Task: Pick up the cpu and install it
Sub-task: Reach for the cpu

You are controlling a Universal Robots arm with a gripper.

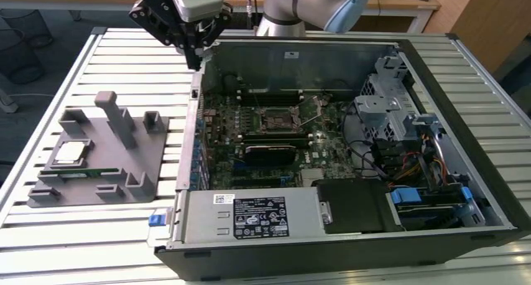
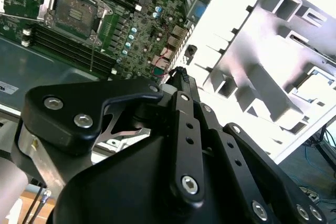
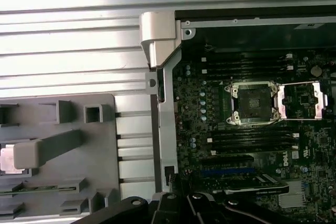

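Exterior view: my gripper [image 1: 198, 60] hangs above the far corner of the open computer case [image 1: 349, 247], over its wall on the exterior view's left. In the second wrist view my black finger links run together to a single tip, so I read the gripper [image 2: 180, 75] as closed and carrying nothing. The cpu [image 1: 69, 153] is well apart from me. It lies flat, silver top up, in the grey holder [image 1: 124, 188] on the slatted table [image 1: 74, 247], at the exterior view's left of the case. A green memory stick [image 1: 79, 172] lies just beside it in the same holder. Inside the case, the motherboard's socket [image 3: 254, 103] stands uncovered, with its metal plate [image 3: 303, 99] swung aside.
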